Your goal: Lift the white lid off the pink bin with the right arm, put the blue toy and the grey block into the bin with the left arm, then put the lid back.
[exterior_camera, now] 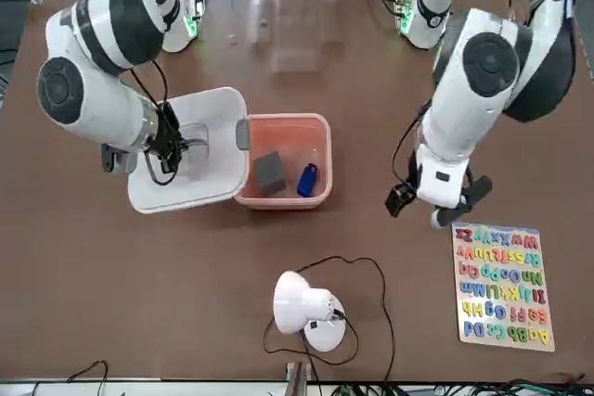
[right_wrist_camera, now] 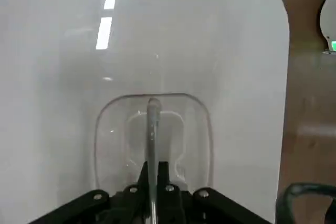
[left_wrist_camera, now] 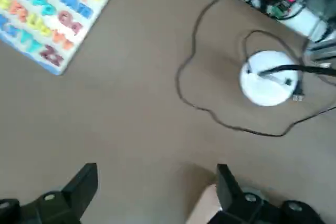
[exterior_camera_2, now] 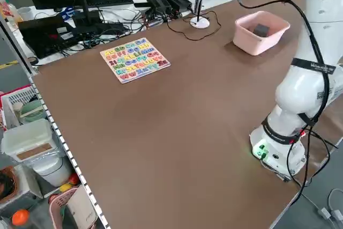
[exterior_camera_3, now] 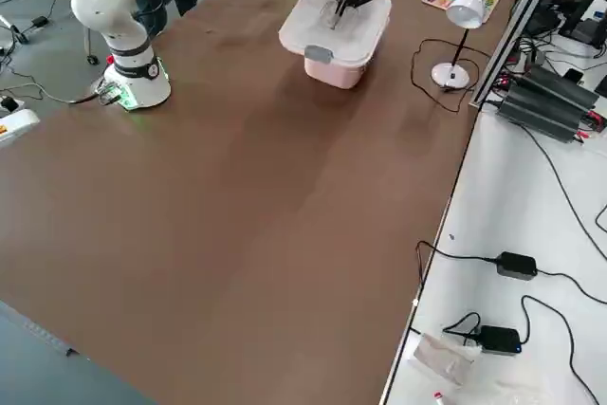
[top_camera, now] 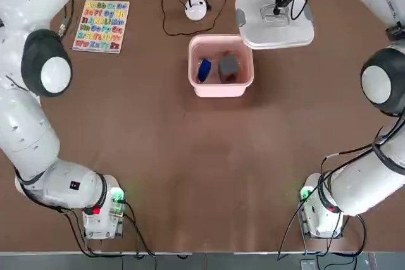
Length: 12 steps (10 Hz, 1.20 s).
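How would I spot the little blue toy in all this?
On the brown table, find the open pale pink bin beside the white lid. The blue toy is inside. It is bright blue, oblong and smaller than the grey block lying next to it.

Glossy, smooth plastic lid [right_wrist_camera: 241, 77] beside a smooth pink plastic bin [top_camera: 218, 93].

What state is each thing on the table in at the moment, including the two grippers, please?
Pink bin: uncovered.
White lid: off the bin, beside it.
Blue toy: inside the bin.
Grey block: inside the bin.
Right gripper: shut on the lid's handle.
Left gripper: open, empty, near the alphabet board.
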### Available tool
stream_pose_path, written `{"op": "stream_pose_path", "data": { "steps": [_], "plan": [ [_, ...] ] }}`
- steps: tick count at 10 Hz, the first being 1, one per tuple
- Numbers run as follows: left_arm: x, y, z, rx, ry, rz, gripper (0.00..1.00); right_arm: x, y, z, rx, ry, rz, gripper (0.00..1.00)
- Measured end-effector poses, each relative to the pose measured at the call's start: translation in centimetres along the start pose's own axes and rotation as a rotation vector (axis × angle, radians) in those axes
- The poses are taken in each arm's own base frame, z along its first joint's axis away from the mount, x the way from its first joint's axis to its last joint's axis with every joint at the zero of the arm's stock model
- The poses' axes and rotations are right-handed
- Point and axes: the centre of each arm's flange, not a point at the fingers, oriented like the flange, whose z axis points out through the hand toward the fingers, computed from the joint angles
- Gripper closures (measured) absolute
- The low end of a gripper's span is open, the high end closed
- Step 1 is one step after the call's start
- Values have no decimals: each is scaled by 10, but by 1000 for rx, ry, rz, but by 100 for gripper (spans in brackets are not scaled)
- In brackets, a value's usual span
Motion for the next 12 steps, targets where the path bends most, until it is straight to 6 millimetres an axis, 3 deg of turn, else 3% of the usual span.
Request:
{"op": "stream_pose_path", "data": {
  "steps": [3,7,9,12],
  "plan": [
    [36,-84,-43,25,-72,179,0,-51,2,18,28,9,-10,93],
    [58,-180,-95,15,-101,433,0,-116,-2,75,25,37,-29,93],
    [54,-203,-107,11,-92,503,0,-143,4,91,28,46,-41,93],
    [30,-204,-100,20,-116,625,0,-173,3,117,66,40,10,93]
  ]
}}
